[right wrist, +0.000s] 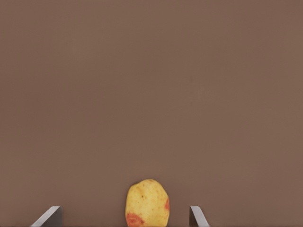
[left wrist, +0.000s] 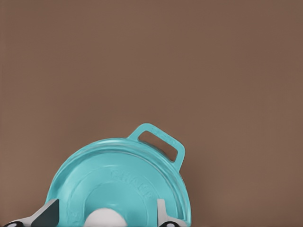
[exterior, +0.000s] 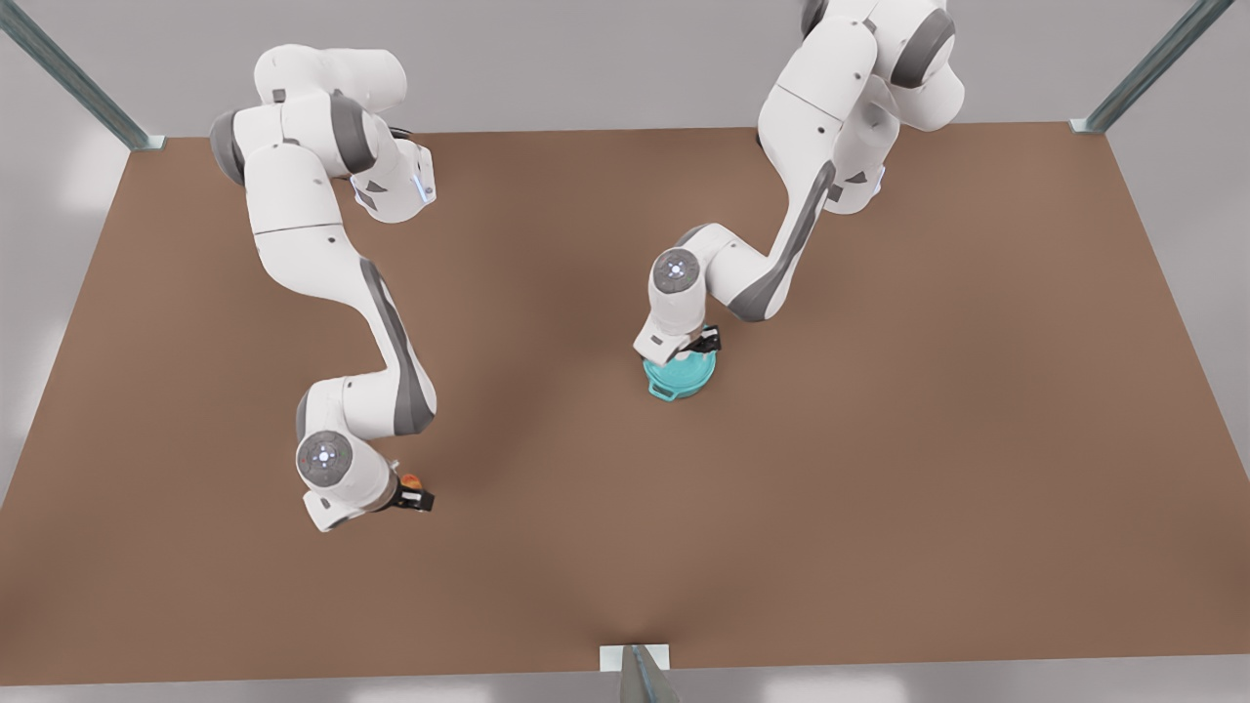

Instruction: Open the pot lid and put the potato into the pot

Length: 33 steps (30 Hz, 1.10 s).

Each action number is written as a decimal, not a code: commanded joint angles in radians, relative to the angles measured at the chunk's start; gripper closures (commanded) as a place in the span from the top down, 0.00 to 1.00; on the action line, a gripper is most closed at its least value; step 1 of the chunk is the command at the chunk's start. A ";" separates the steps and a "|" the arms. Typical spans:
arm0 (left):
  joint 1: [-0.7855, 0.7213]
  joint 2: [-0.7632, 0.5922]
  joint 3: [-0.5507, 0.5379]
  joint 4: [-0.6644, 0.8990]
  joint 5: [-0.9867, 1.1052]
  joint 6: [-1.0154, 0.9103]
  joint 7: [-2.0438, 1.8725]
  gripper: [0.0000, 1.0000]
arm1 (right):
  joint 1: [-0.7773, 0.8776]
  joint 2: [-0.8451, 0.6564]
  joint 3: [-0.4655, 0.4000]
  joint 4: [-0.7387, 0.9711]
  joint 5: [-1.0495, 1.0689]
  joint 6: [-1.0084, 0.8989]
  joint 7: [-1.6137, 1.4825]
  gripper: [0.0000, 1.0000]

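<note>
- My left gripper (left wrist: 105, 213) is spread wide either side of the white knob on the pot lid (left wrist: 124, 182), gripping nothing.
- The lid sits on the pot (exterior: 681, 376), mid-table (exterior: 879, 439).
- My right gripper (right wrist: 125, 216) is released, straddling the potato (right wrist: 147, 202), near the front view's left.

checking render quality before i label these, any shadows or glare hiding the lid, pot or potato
Front view: soft dark shadows fan across the table, and the left end effector covers part of the pot lid. Left wrist view: even light, no glare, lid and the pot's loop handle crisp. Right wrist view: the potato is evenly lit, cut by the frame edge, between the open right end effector's fingers.
</note>
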 commanded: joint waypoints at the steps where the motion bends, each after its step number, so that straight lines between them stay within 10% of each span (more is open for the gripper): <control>1: 0.002 -0.004 0.003 -0.012 0.018 0.015 -0.002 1.00 | -0.006 0.002 0.010 -0.001 0.003 0.002 -0.003 1.00; 11: -0.003 -0.039 0.006 -0.088 0.018 0.069 -0.010 1.00 | -0.031 0.001 0.029 -0.057 0.004 0.046 -0.039 0.99; 18: -0.002 -0.049 0.006 -0.085 0.018 0.052 -0.005 0.40 | -0.037 0.002 0.033 -0.091 0.006 0.048 -0.046 0.96; 24: 0.002 -0.066 0.106 0.019 0.004 -0.127 0.191 0.40 | -0.067 0.013 0.065 -0.097 0.004 0.051 -0.054 0.95; 28: 0.376 0.014 0.146 0.109 -0.051 -0.109 0.852 0.40 | -0.067 0.025 0.065 -0.094 0.004 0.079 -0.053 0.95; 33: 0.448 0.218 0.144 0.205 -0.086 0.074 0.903 0.40 | -0.066 0.035 0.065 -0.093 0.006 0.108 -0.053 0.95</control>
